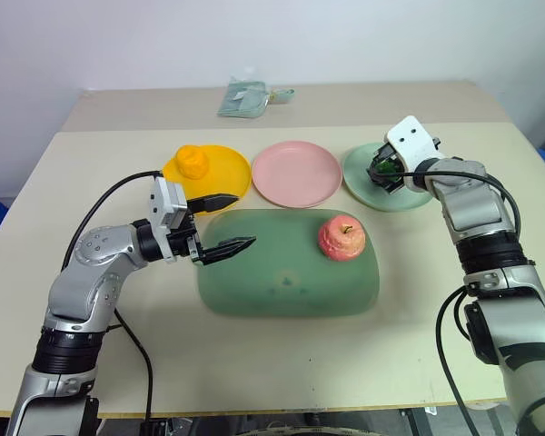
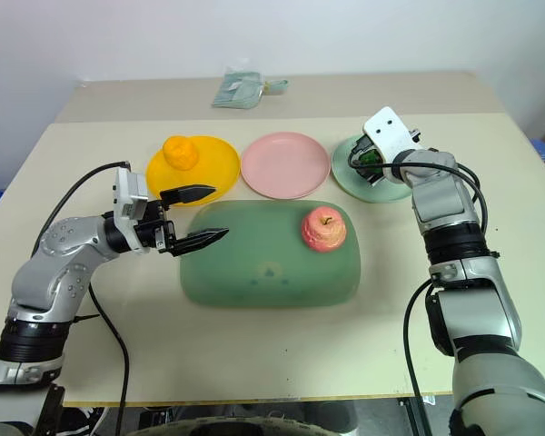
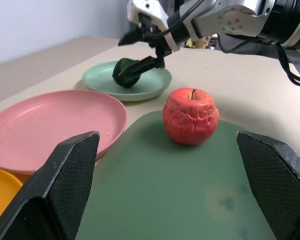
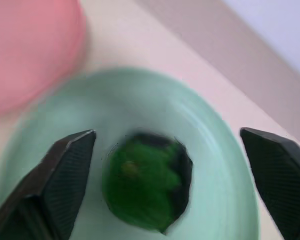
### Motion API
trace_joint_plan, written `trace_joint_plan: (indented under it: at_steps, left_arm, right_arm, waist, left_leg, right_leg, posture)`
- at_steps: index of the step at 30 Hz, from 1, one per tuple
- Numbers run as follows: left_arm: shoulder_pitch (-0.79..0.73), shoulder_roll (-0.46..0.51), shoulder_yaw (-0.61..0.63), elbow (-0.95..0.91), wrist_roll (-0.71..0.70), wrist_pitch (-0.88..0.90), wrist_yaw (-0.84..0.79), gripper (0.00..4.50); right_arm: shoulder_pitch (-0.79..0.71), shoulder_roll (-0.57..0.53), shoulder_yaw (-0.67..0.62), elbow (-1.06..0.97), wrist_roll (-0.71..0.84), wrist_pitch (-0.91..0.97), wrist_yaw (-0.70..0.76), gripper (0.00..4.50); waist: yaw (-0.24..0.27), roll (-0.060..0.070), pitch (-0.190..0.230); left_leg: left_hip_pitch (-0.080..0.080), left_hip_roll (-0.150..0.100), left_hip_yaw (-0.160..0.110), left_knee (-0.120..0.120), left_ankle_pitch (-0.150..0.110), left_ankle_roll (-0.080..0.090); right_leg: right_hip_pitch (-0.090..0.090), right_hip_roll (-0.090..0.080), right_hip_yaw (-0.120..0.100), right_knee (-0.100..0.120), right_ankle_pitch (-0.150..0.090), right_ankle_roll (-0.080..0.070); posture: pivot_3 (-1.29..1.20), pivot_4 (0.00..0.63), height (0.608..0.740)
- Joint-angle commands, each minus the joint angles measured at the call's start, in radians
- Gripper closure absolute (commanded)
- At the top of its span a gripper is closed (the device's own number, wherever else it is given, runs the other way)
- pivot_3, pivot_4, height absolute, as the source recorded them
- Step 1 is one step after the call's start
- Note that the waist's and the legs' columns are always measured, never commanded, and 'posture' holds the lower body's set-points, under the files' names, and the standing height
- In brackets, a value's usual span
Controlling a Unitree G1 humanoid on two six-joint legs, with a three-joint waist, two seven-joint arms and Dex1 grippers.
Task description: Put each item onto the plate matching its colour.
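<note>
The left end effector is wide open and holds nothing. Just behind it, the lumpy orange fruit sits on the yellow plate. To its right, the red apple rests on the green mat, with the pink plate behind. The right end effector is wide open, its fingers on either side of the green fruit, which lies on the light green plate.

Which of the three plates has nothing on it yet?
The pink plate in the middle; the yellow-orange one holds the orange fruit, the light green one the green fruit.
</note>
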Motion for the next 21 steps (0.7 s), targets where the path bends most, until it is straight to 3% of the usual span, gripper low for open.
trace_joint_plan:
  at_steps: [1,4,7,14,21]
  left_arm:
    - [-0.005,0.017,0.02,-0.005,-0.005,-0.016,-0.014,0.0]
    - [-0.006,0.023,0.028,0.006,-0.009,-0.018,-0.022,0.0]
    - [-0.008,0.027,0.033,0.011,-0.014,-0.018,-0.031,0.0]
    - [-0.012,0.029,0.023,0.028,-0.003,-0.032,-0.05,0.0]
    - [-0.012,0.03,0.018,0.025,-0.002,-0.03,-0.057,0.0]
  right_arm:
    - [0.017,0.023,-0.128,-0.242,0.228,0.128,0.136,0.05]
    - [0.071,0.03,-0.199,-0.441,0.433,0.299,0.231,0.05]
    - [0.15,-0.032,-0.191,-0.622,0.575,0.442,0.326,0.05]
    - [0.282,-0.215,-0.032,-0.723,0.524,0.438,0.393,0.05]
    - [0.317,-0.294,0.071,-0.685,0.422,0.37,0.392,0.05]
  waist:
    - [0.001,0.0,0.0]
    - [0.001,0.0,0.0]
    - [0.009,0.0,0.0]
    - [0.023,0.0,0.0]
    - [0.024,0.0,0.0]
  left_leg:
    - [0.0,0.0,0.0,0.0,0.0,0.0]
    - [0.0,0.001,-0.001,0.0,-0.001,0.001]
    - [0.0,0.001,-0.001,0.0,-0.003,0.006]
    - [0.0,0.0,-0.001,0.003,-0.005,0.008]
    - [0.0,0.0,-0.001,0.002,-0.005,0.008]
  right_leg:
    - [0.0,0.0,0.0,0.0,0.0,0.0]
    - [0.0,0.0,0.0,0.0,0.0,0.0]
    - [0.001,0.0,0.0,-0.001,0.0,0.0]
    - [0.002,-0.001,0.0,-0.001,0.0,0.0]
    - [0.002,-0.001,0.0,-0.001,0.0,0.0]
  posture:
    - [0.0,0.15,0.738]
    - [0.0,0.15,0.738]
    - [0.0,0.15,0.738]
    - [0.0,0.15,0.738]
    - [0.0,0.15,0.738]
